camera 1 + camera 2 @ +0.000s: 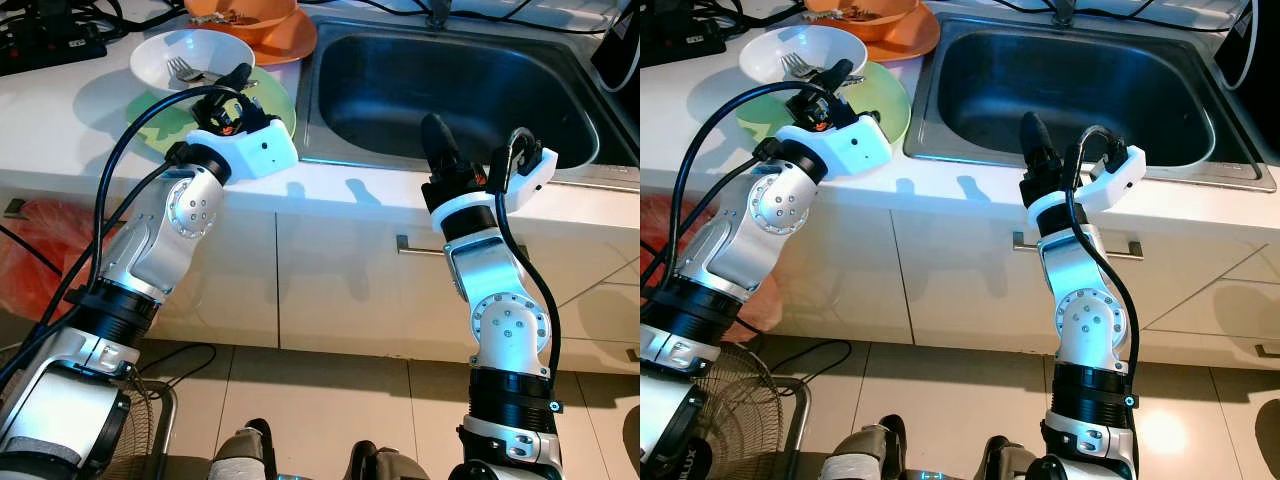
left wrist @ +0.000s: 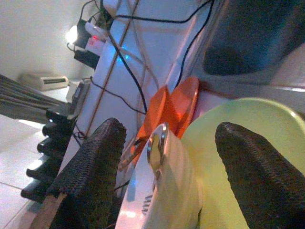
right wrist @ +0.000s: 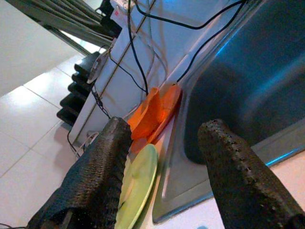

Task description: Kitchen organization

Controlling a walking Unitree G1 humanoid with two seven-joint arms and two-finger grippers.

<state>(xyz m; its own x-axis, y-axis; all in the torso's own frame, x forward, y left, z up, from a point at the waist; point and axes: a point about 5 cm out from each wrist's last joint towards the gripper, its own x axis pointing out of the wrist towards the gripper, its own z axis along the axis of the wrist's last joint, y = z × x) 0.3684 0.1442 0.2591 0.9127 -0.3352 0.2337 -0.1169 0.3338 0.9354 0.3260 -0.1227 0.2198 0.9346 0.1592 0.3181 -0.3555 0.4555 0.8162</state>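
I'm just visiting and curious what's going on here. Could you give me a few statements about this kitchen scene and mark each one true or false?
1. The sink is full of dishes. False: no dishes are seen in its basin.
2. A fork lies in the white bowl. True.
3. The left gripper is over the green plate, fingers open. True.
4. The right gripper holds a cup. False: it is open and holds nothing.
5. The orange dishes sit on the floor. False: they are on the counter.
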